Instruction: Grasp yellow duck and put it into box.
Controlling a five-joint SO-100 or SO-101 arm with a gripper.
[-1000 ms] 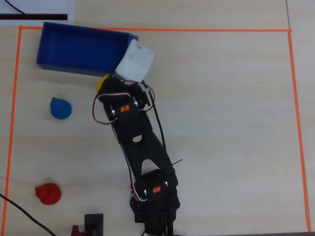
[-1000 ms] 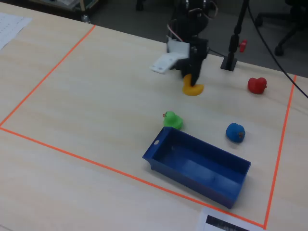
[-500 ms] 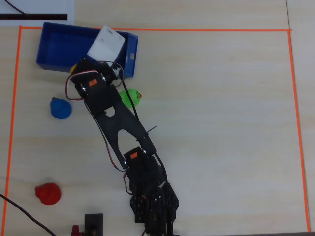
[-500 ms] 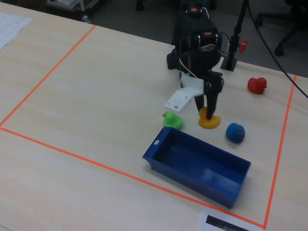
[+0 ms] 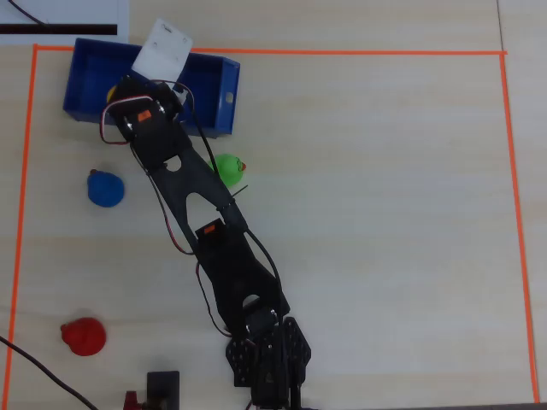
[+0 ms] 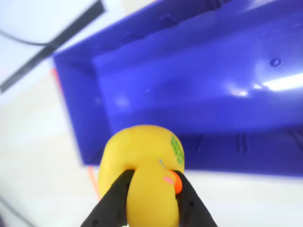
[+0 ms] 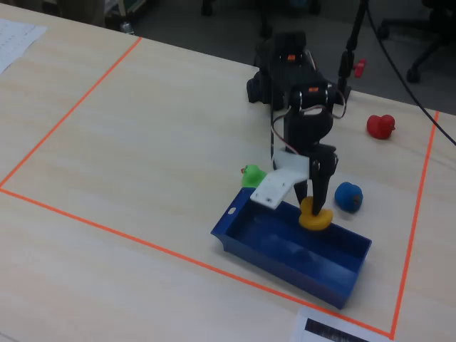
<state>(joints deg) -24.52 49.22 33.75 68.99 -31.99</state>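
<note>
My gripper (image 6: 152, 183) is shut on the yellow duck (image 6: 142, 153), with its black fingers (image 6: 116, 198) pinching the head on both sides of the orange beak. In the fixed view the yellow duck (image 7: 314, 218) hangs at the long wall of the blue box (image 7: 285, 253) nearest the arm, just above the floor, under the gripper (image 7: 314, 206). From overhead only a sliver of the yellow duck (image 5: 112, 92) shows inside the left part of the box (image 5: 90, 73), beside the gripper (image 5: 118, 96). The box (image 6: 199, 90) is otherwise empty.
A green duck (image 5: 227, 168) (image 7: 253, 175) sits just outside the box beside the arm. A blue duck (image 5: 105, 188) (image 7: 348, 196) and a red duck (image 5: 84, 336) (image 7: 380, 126) lie farther off. Orange tape (image 5: 342, 52) frames the table area. A black stand (image 7: 342, 89) is beside the arm's base.
The arm has stretched out and swung over the box with the yellow duck in its grip. The duck went from beside the green duck to above the box's inside.
</note>
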